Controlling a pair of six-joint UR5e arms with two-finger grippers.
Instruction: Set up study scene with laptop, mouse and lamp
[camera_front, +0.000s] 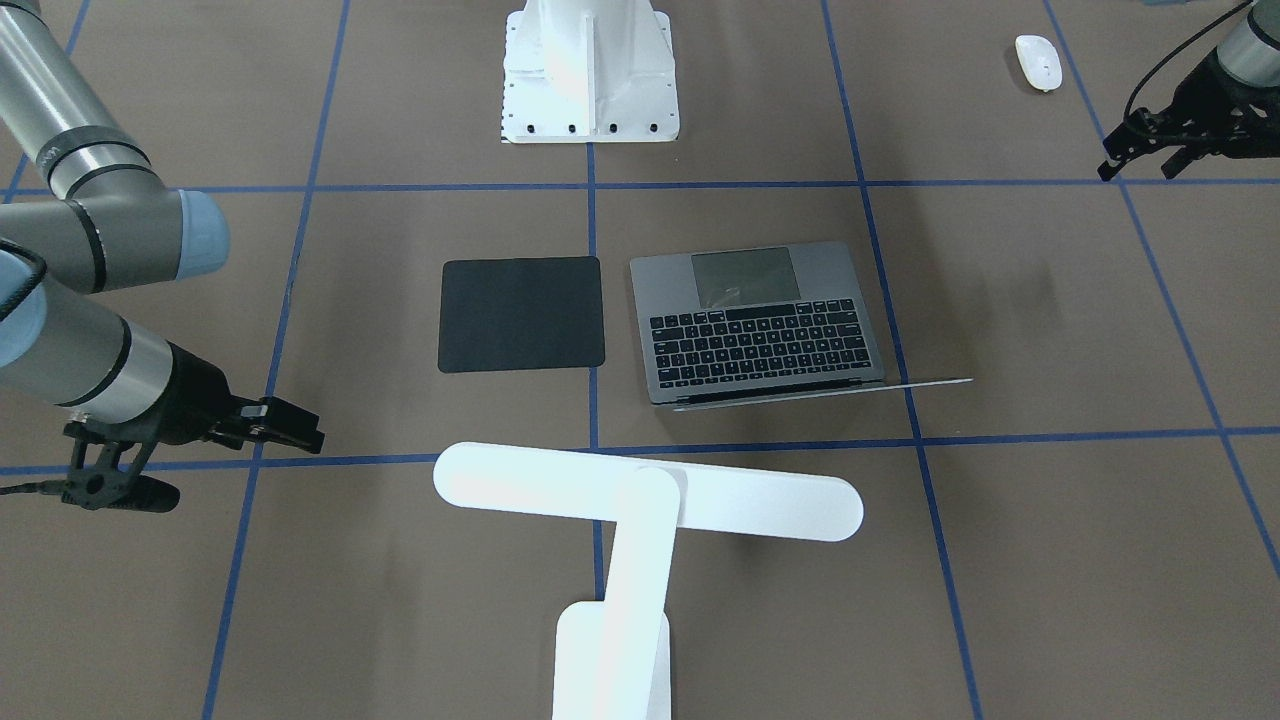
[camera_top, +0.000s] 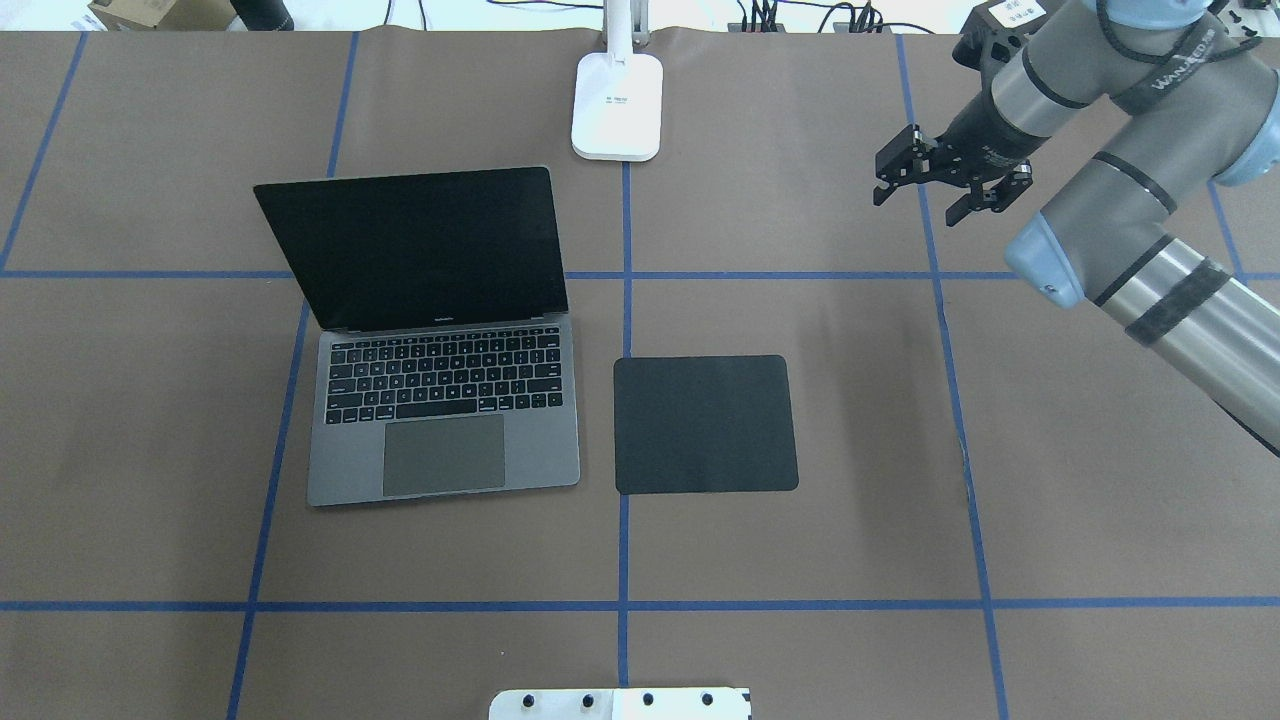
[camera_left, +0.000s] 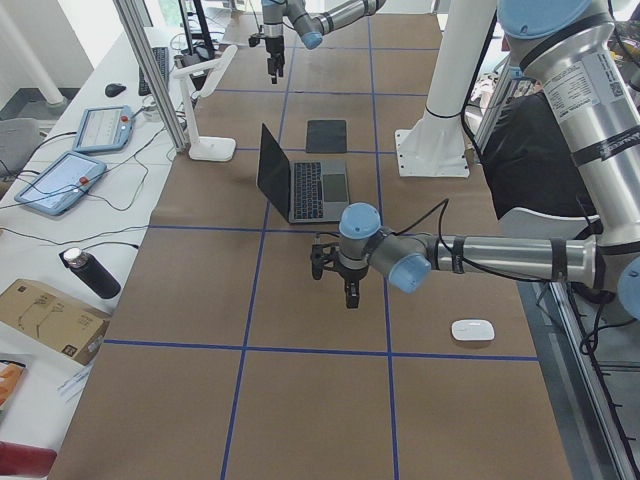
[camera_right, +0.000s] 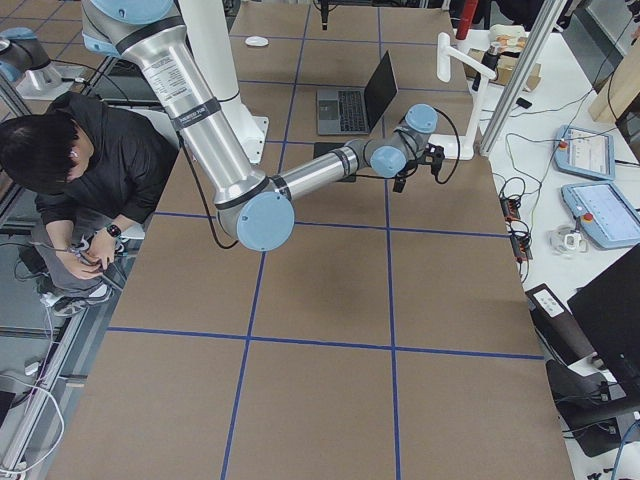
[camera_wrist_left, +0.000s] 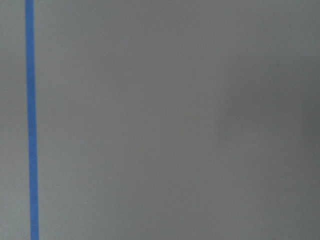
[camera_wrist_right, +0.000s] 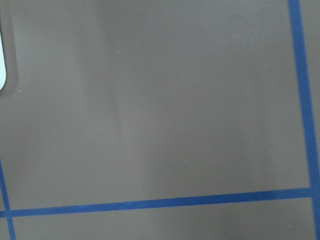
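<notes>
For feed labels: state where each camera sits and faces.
Front-facing: across the table, facing the pedestal; left gripper and right gripper show.
Overhead: behind the robot, looking down on laptop and mat; right gripper only.
Exterior left: table's left end; left arm nearest.
Exterior right: right end; right arm nearest.
Wrists: straight down at paper; no fingers.
Shared: all four exteriors show the laptop.

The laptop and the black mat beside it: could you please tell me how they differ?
The laptop is dark grey with keys and a trackpad; the mat is plain black. The laptop's lid stands open, while the mat lies wholly flat. The laptop's footprint is larger than the mat's. Both are rounded rectangles lying side by side, apart.
</notes>
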